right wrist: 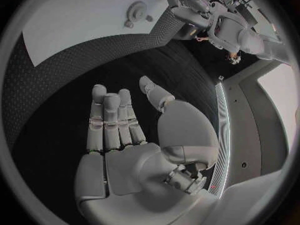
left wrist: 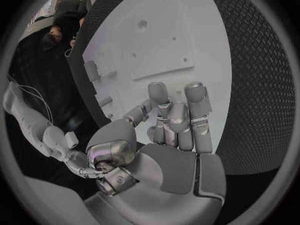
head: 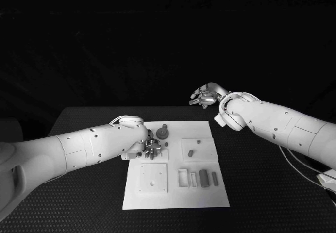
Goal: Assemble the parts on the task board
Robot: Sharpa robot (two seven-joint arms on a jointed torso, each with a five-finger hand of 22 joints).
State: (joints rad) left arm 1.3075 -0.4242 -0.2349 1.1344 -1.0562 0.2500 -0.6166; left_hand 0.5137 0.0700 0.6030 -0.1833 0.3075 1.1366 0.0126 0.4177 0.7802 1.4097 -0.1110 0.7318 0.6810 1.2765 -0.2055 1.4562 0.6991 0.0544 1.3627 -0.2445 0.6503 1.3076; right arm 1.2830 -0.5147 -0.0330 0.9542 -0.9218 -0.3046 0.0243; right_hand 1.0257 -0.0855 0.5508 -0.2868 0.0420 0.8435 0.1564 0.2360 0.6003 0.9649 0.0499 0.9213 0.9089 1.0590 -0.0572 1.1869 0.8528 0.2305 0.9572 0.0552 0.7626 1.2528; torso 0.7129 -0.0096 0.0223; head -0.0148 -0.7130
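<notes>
The white task board (head: 176, 194) lies mid-table, also seen from the left wrist (left wrist: 206, 15) and the right wrist (right wrist: 75, 22). A dark gear (head: 162, 132) stands near the board's far edge (right wrist: 133, 11). A small peg (head: 190, 153) stands on a raised square plate, and dark bars (head: 204, 178) lie by slots near the front right. My left hand (head: 148, 148) hovers low over the board just in front of the gear; its fingers (left wrist: 170, 120) are curled closed with nothing in them. My right hand (head: 206, 96) is raised beyond the board's far right corner, fingers (right wrist: 112, 120) spread and empty.
A square plate with small holes (head: 153, 178) sits at the board's front left (left wrist: 156, 40). Black table (head: 266, 194) surrounds the board, with free room on both sides. My right arm (head: 280, 126) slants across the table's right side.
</notes>
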